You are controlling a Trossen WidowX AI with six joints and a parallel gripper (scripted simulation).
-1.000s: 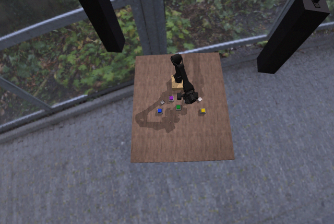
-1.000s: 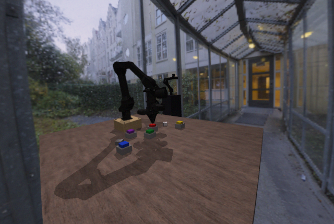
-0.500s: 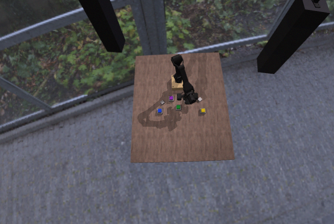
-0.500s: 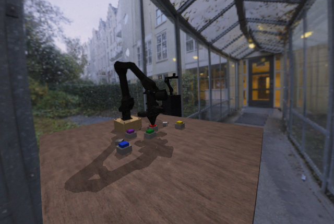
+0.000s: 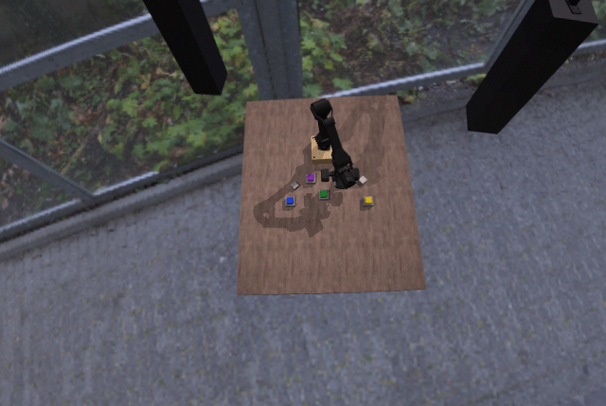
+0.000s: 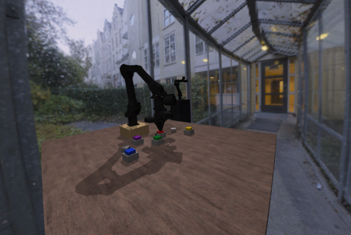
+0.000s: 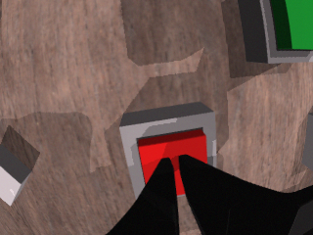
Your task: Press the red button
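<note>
So my hand (image 7: 176,160), pinched shut on nothing, sits right atop the red button (image 7: 171,151); next I'd guess push down hard, then let go.

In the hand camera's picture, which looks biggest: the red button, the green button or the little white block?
1. Red button, nearest the camera.
2. Green button, cut by the frame edge.
3. White block, also cut off, so unsure.

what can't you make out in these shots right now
- Red push-button: the top view hides it under the black gripper.
- Contact: in the wrist view the shut fingertips overlap the cap; whether it is bottomed out is unclear.
- Dark block: too small to detail in the top view.
- Purple button: cut off at the wrist view's right edge.
</note>
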